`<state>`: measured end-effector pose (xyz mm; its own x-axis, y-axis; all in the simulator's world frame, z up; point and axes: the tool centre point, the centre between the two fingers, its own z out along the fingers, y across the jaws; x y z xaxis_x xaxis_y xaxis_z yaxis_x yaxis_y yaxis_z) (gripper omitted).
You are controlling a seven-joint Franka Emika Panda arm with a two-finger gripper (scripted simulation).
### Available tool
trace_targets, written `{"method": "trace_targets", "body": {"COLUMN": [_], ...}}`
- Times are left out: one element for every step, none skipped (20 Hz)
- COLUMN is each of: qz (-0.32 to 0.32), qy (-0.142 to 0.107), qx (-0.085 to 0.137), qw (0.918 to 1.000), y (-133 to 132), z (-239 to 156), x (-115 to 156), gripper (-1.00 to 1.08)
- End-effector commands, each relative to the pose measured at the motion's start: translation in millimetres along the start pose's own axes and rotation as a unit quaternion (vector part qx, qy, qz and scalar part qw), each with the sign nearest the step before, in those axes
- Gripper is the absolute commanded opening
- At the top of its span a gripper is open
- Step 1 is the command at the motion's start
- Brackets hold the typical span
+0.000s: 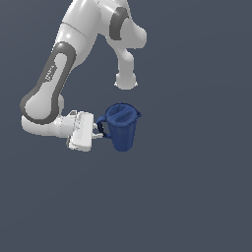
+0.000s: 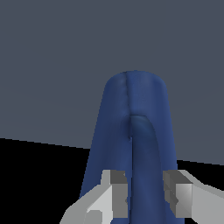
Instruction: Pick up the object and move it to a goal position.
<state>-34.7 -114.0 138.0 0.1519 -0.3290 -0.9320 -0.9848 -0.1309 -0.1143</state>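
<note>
The two pale grey fingers of the gripper are seen in the wrist view on either side of the loop handle of the dark blue plastic pitcher. The handle fills the gap between them, and the pads appear to press on it from both sides, so the fingers are judged to be closed on the handle. In the exterior view the same grasp is shown from farther away: the white gripper lies horizontally and meets the handle at the exterior view's left side of the pitcher.

The pitcher is held upright or only slightly tilted, with its ridged lid upward and its body narrowing toward the base. Whether the base touches the flat dark grey worktop or is lifted above it cannot be told, because no shadow or edge is shown.

Behind the gripper, the white and grey arm is bent low, its upper links rising toward the top of the exterior view.

The step in hand is judged to be the carrying stage, with the grasp already made. No goal marker is visible, so the distance left cannot be estimated. For the next move a smooth transfer is called for, since a handle grip lets the heavy body swing or turn between the pads.
</note>
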Motion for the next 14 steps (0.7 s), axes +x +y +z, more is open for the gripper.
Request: {"method": "trace_targets", "body": {"qz": [-0.001,-0.001,-0.001,-0.001,-0.001,-0.001,-0.001,-0.001,-0.001,-0.001,-0.001,-0.001,-0.001,-0.001], "qy": [0.000,0.000,0.000,0.000,0.000,0.000,0.000,0.000,0.000,0.000,0.000,0.000,0.000,0.000], "qx": [0.000,0.000,0.000,0.000,0.000,0.000,0.000,0.000,0.000,0.000,0.000,0.000,0.000,0.000], "qw": [1.0000,1.0000,1.0000,1.0000,1.0000,1.0000,1.0000,1.0000,1.0000,1.0000,1.0000,1.0000,1.0000,1.0000], "y": [-7,-10,-14,-18,-22,-26,-30,-34,-39,-44,-49,-54,-58,-63], "z": [-1,-1,-1,-1,-2,-2,-2,-2,-3,-3,-3,-4,-4,-4], "x": [-1,-1,-1,0,0,0,0,0,1,1,1,1,1,1], "gripper": [-1.00,-1.00,-1.00,-1.00,-1.00,-1.00,-1.00,-1.00,-1.00,-1.00,-1.00,-1.00,-1.00,-1.00]}}
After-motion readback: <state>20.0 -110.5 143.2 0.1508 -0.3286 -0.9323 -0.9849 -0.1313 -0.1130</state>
